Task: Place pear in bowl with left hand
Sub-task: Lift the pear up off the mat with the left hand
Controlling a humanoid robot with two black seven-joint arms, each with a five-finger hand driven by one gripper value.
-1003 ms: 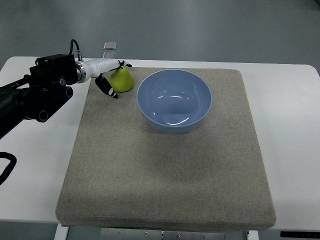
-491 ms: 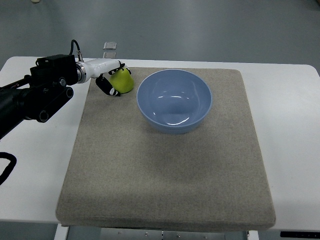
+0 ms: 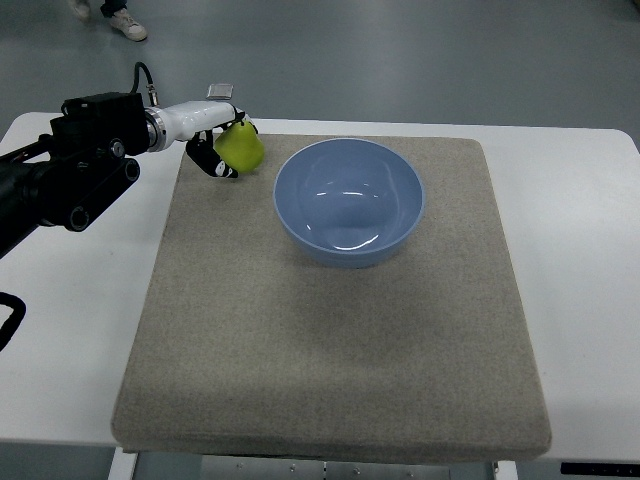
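Left hand (image 3: 215,140) at the mat's far-left corner — dark fingers (image 3: 207,160) curled around the yellow-green pear (image 3: 241,148), gripping it. Pear at the grey mat's (image 3: 330,340) far edge, just left of the blue bowl (image 3: 349,200) — apart from the rim. Bowl upright on the mat, white table (image 3: 575,250) beneath.

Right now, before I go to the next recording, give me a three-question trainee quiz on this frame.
1. True or false: the yellow-green pear lies inside the round light blue bowl.
2. Which hand grasps the pear: A the left hand, B the right?
3. Fill in: the bowl stands on a grey-beige ____ mat.

Key: 1 false, the pear is left of the bowl; 2 A; 3 fabric.
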